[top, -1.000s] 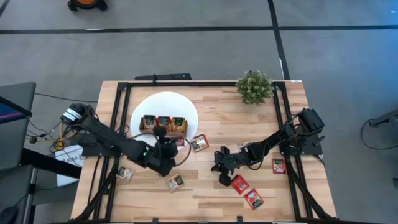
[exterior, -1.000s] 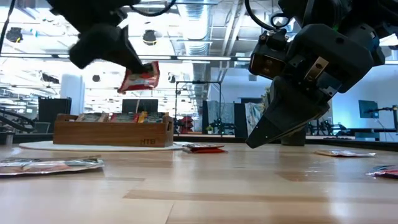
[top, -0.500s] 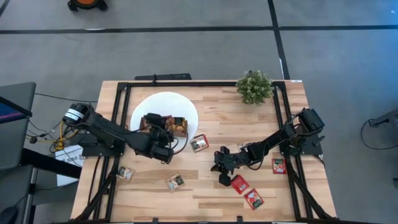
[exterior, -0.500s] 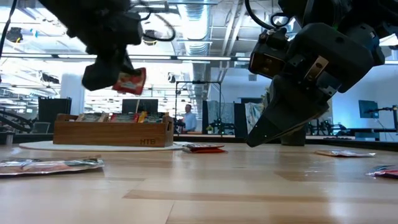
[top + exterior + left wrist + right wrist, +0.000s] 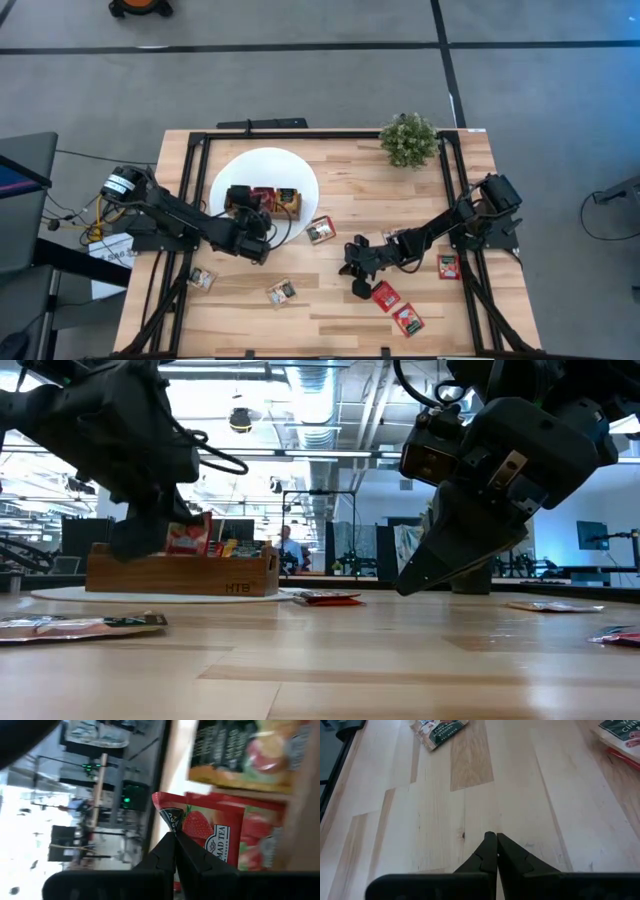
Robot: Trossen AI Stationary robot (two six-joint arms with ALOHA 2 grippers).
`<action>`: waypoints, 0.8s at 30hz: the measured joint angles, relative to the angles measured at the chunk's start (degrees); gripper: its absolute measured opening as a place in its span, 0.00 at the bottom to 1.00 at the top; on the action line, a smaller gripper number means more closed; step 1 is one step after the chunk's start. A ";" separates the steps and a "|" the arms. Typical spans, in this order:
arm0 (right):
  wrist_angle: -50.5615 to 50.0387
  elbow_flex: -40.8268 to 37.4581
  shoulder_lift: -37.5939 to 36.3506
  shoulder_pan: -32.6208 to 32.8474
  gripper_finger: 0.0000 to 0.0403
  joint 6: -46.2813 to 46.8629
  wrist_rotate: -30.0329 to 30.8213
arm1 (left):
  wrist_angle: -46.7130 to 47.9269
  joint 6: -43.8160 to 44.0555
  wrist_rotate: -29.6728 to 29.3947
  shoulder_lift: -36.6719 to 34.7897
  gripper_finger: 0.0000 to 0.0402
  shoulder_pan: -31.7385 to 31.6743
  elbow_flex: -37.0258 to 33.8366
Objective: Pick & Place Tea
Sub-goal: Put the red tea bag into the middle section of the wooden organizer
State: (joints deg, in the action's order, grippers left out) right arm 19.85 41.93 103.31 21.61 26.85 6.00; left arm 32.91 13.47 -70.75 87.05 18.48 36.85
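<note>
From above, I see my left gripper over the wooden tray on the white disc, with loose sachets waiting on the table.

Low view: the red sachet hangs at the tray rim — it could snag.

Left wrist: the fingers pinch only its corner, so slipping is likely.

Right gripper — closed, empty, hovering.

Tea sachets, some in the tray, some loose on the table.

One red strawberry sachet pinched by a corner in the left gripper, hanging just over the wooden tray. More sachets standing upright in the tray. Loose ones lying flat: a white-and-green pair near the front, another beside the disc, red ones to the right.
</note>
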 joint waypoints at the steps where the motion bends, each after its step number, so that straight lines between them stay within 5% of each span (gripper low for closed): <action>1: 0.05 0.00 0.00 0.00 0.00 0.00 0.01 | -0.73 -0.51 0.93 0.00 0.00 0.00 -0.03; 13: 0.49 0.00 0.00 0.00 0.00 -0.03 0.02 | -3.85 -2.72 7.83 -0.02 0.03 -0.13 -0.03; 24: 0.42 0.00 0.00 0.00 0.00 -0.11 0.02 | -3.57 -4.01 10.10 -0.04 0.33 -0.13 1.52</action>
State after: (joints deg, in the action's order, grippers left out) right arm 20.27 41.93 103.31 21.61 26.74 6.02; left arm 29.35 9.46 -60.65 87.00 18.35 38.37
